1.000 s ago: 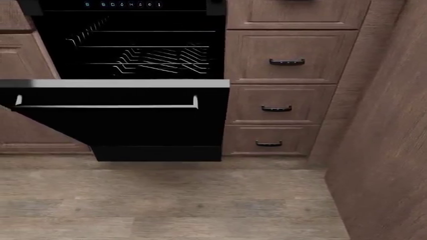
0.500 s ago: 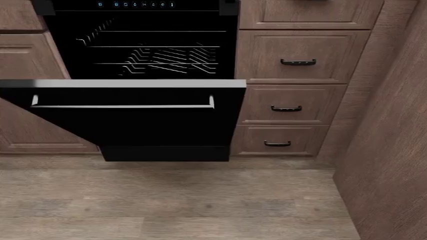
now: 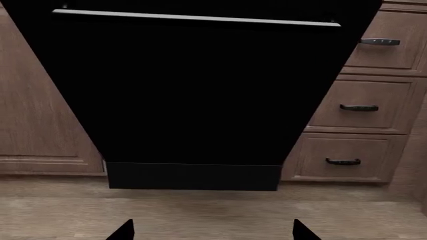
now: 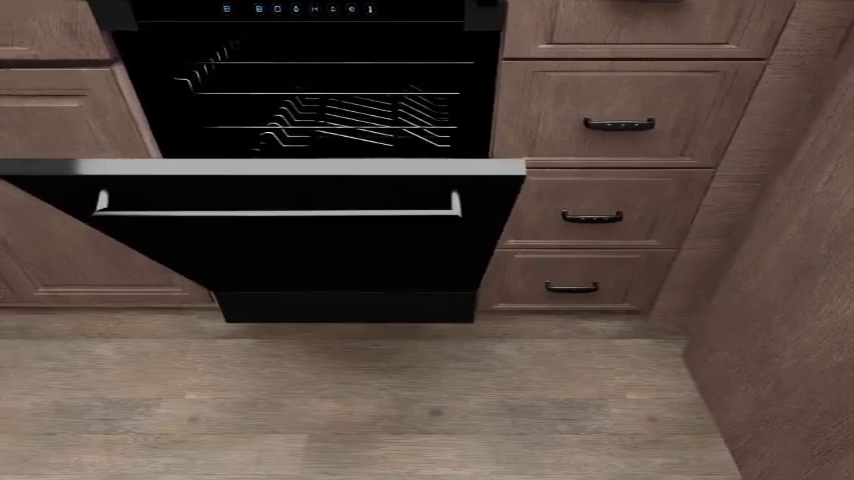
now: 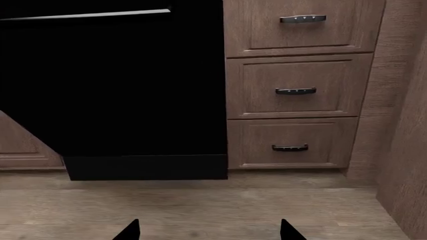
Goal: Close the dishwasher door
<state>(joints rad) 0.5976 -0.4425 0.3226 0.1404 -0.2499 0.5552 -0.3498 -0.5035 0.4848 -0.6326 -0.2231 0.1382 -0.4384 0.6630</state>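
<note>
The dishwasher door (image 4: 287,250) is a wide glossy black panel, hinged at the bottom and tilted partly open, with a long silver bar handle (image 4: 278,212) and a silver-grey top edge. Wire racks (image 4: 334,115) show inside the dark cavity above it. The door also fills much of the left wrist view (image 3: 193,90) and the left half of the right wrist view (image 5: 113,90). My left gripper (image 3: 212,232) is open and empty, low over the floor in front of the door. My right gripper (image 5: 208,232) is open and empty, facing the door's right edge. Neither gripper shows in the head view.
Brown wooden drawers with small dark handles (image 4: 601,215) stand to the right of the dishwasher. A wooden cabinet door (image 4: 60,110) is at its left. A tall wooden side panel (image 4: 787,300) closes the right. A black strip with cyan digits (image 4: 294,9) tops the cavity. Wood floor (image 4: 360,410) lies below.
The head view has shifted so the dishwasher and drawers now sit further right in the picture. The door's tilt looks unchanged.
</note>
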